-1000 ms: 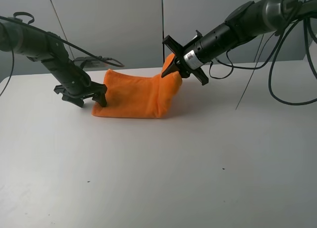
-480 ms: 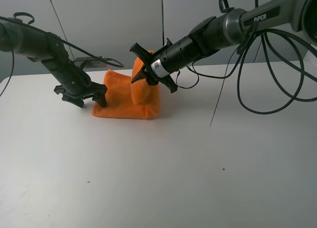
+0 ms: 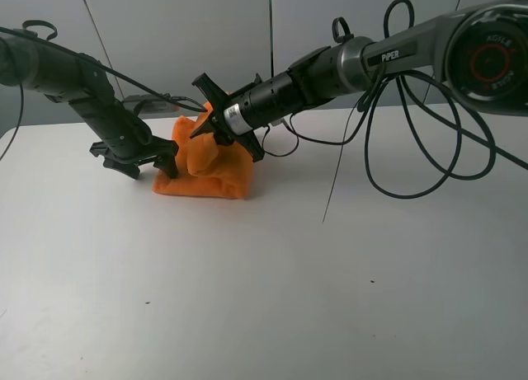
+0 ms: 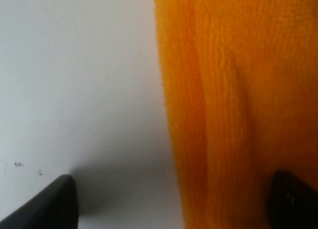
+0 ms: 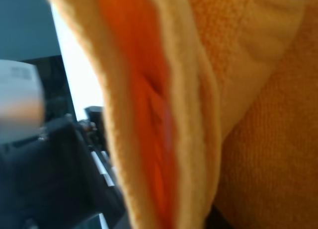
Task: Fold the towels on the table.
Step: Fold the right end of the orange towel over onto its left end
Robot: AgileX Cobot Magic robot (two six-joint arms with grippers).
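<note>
The orange towel [image 3: 221, 172] lies bunched on the white table [image 3: 289, 273] at the back left. My right gripper [image 3: 206, 126] reaches across from the right. It is shut on a raised edge of the towel and holds it above the towel's left half. In the right wrist view the towel [image 5: 258, 90] fills the middle and right of the frame and the fingers are hidden. My left gripper [image 3: 147, 161] is open and low at the towel's left edge. In the left wrist view its fingertips [image 4: 49, 204] stand wide apart, one on bare table [image 4: 74, 65] and one against the towel [image 4: 238, 90].
Black cables [image 3: 388, 166] loop down from the right arm to the table behind and to the right of the towel. A grey wall [image 3: 206, 42] stands behind the table's back edge.
My right gripper has swept left with the towel's right end, carrying it over the rest. The towel's footprint has become narrower. The left arm has not moved.
</note>
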